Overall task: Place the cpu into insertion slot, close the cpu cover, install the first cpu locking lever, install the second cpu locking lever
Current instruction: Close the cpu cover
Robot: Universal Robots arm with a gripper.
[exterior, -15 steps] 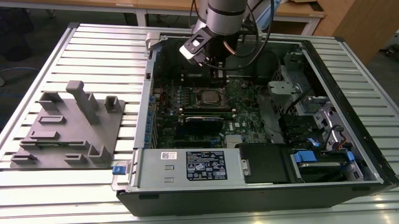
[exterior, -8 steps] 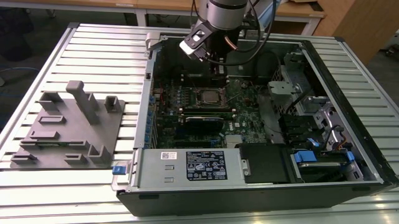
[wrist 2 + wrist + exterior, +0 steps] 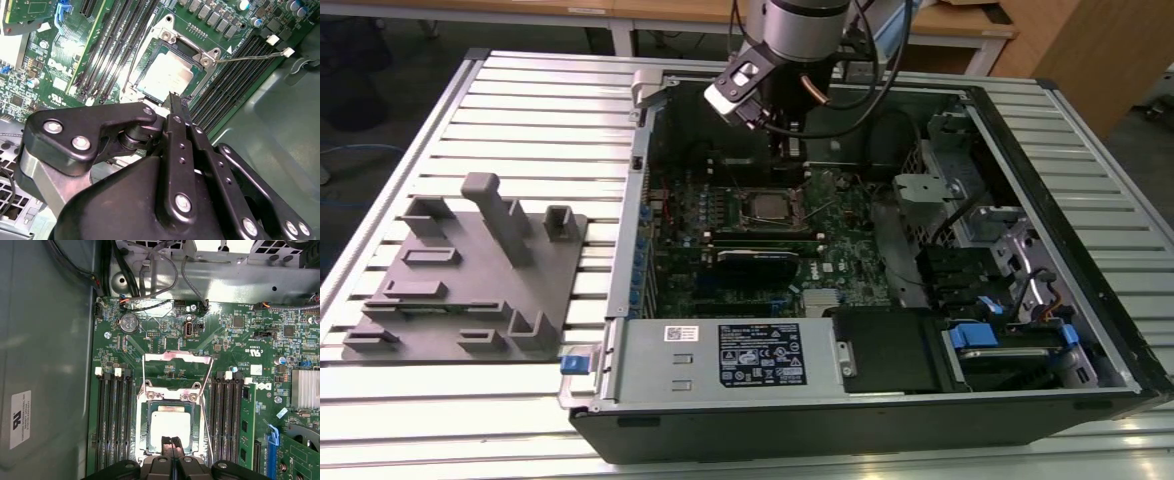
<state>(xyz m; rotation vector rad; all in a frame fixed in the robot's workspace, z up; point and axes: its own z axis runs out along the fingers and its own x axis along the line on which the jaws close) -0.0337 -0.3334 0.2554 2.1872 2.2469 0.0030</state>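
Since the claw (image 3: 172,442) has its two fingers pressed flat together with nothing between them, I'd say it isn't carrying anything right now. In both wrist views its tip hangs right over the edge of the cpu (image 3: 171,426), though I can't tell whether it actually touches. The cpu lies flat and square inside the insertion slot (image 3: 146,427), silver top up, so step one looks done to me. The cpu cover (image 3: 177,356) is a different story: in the first wrist view the silver frame is swung open on the side of the slot away from the claw, with green board showing through its cut-out, so it's not closed over the cpu. The levers look unlatched too, going by a wire lever (image 3: 250,56) that pokes out free from the slot's corner in the second wrist view. So my guess is one of four steps is finished, with the cover and both levers not yet done. Going outward, rows of black memory slots (image 3: 114,425) flank the slot on the green circuit board (image 3: 165,335). In the exterior view the arm (image 3: 801,30) reaches down into the far part of the open pc case (image 3: 720,440), which sits on the slatted desk (image 3: 520,100) toward the exterior view's right, with a grey fixture block (image 3: 467,280) well apart at the exterior view's left.
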